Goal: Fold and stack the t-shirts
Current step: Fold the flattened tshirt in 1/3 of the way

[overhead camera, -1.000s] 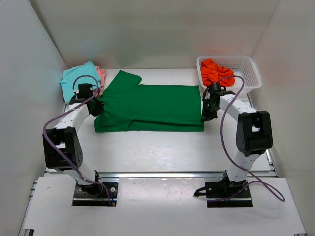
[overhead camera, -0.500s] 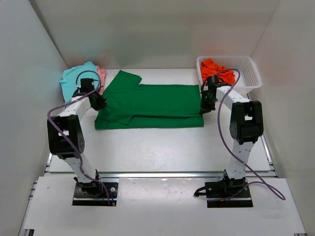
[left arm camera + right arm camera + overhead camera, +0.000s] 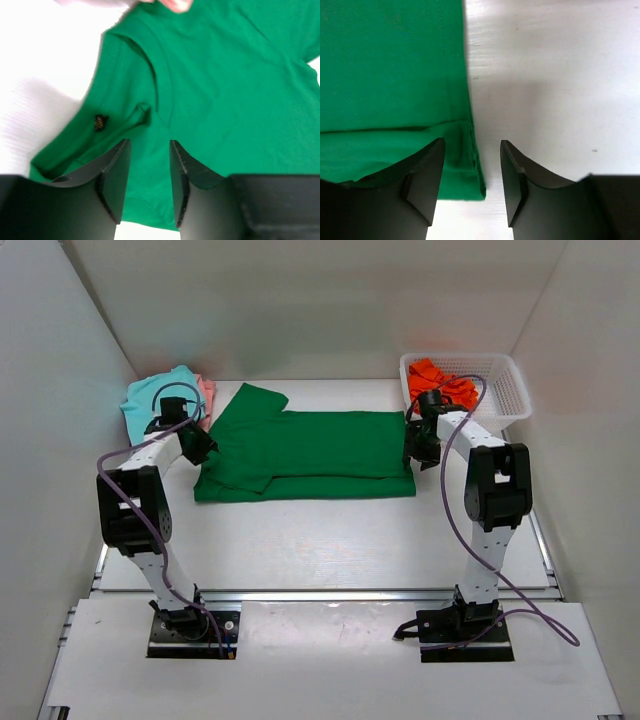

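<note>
Both pincers have just let go. A second ago each was pinched shut on an end of the green shirt (image 3: 310,455), carrying its near long edge over toward the far side. Now the left pincer (image 3: 197,447) stands with its jaws partly apart over the collar-and-sleeve end, and the right pincer (image 3: 420,452) stands with its jaws wide over the hem corner. The wrist views show cloth lying flat below the fingers, with nothing caught between them. The green shirt lies in the middle of the desk (image 3: 320,540) as a long band, doubled lengthwise. Its near edge sits a little farther from the arms than it did a second ago, and one sleeve sticks out at the far left. This suggests the lengthwise fold is laid and released, so the shirt seems ready for its next fold, probably bringing one end across the other. The teal shirt (image 3: 158,400) and the pink shirt (image 3: 207,392) lie folded and stacked at the far left corner, just beside the left arm. The orange shirt (image 3: 440,385) is crumpled in the basket (image 3: 510,390) at the far right. Judging by that, about half of the task is ahead.
</note>
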`<state>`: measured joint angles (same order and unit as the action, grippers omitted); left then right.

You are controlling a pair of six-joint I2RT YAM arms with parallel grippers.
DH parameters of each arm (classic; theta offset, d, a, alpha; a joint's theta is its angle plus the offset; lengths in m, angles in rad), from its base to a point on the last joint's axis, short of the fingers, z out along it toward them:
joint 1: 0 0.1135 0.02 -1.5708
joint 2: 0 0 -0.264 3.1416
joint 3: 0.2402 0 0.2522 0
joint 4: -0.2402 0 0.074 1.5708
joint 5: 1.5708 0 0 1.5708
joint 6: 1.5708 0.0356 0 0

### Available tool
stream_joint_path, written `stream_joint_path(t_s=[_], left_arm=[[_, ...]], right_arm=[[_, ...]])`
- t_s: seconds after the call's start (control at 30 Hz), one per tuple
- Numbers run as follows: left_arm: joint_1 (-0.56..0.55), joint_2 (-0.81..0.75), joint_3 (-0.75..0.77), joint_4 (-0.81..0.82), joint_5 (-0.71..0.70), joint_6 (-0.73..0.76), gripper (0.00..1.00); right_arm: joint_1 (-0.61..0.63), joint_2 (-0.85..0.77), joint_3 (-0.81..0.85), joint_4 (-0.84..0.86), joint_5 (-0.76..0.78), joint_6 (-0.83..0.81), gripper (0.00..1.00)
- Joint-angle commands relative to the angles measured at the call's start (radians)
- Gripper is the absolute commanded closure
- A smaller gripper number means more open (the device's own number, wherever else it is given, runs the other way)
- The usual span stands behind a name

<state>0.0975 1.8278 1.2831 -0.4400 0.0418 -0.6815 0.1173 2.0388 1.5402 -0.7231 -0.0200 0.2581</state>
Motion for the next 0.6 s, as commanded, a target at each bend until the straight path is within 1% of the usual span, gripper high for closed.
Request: stream_joint_path(t_s=[0.0, 0.03, 0.07, 0.1, 0.17, 0.23, 0.3, 0.47, 0.5, 0.57], left_arm=[[-0.022, -0.097, -0.030, 0.009, 0.035, 0.010, 0.53], [-0.027, -0.107, -0.043, 0.017, 0.032, 0.014, 0.57], [-0.041, -0.111, -0.053, 0.021, 0.033, 0.020, 0.61], [-0.050, -0.114, -0.076, 0.027, 0.032, 0.019, 0.61], [-0.067, -0.110, -0.109, 0.041, 0.044, 0.016, 0.60], [-0.081, -0.110, -0.146, 0.043, 0.047, 0.000, 0.60], [-0.082, -0.111, -0.185, 0.040, 0.055, -0.012, 0.59], [-0.071, -0.192, -0.287, 0.064, 0.038, -0.012, 0.54], [-0.061, -0.202, -0.306, 0.067, 0.036, -0.009, 0.54], [-0.048, -0.211, -0.315, 0.055, 0.043, -0.003, 0.54]], right_arm=[[0.033, -0.110, 0.032, 0.016, 0.051, -0.008, 0.55], [0.041, -0.129, 0.018, 0.027, 0.049, -0.008, 0.62], [0.062, -0.135, 0.008, 0.048, 0.046, -0.003, 0.65], [0.073, -0.147, -0.017, 0.062, 0.048, -0.005, 0.69], [0.099, -0.172, -0.057, 0.108, 0.031, 0.003, 0.68], [0.122, -0.178, -0.072, 0.117, 0.032, 0.013, 0.68], [0.142, -0.184, -0.093, 0.117, -0.003, 0.020, 0.68], [0.148, -0.221, -0.187, 0.146, -0.012, 0.023, 0.66], [0.142, -0.233, -0.207, 0.155, -0.005, 0.026, 0.68], [0.142, -0.235, -0.254, 0.171, -0.018, 0.020, 0.82]])
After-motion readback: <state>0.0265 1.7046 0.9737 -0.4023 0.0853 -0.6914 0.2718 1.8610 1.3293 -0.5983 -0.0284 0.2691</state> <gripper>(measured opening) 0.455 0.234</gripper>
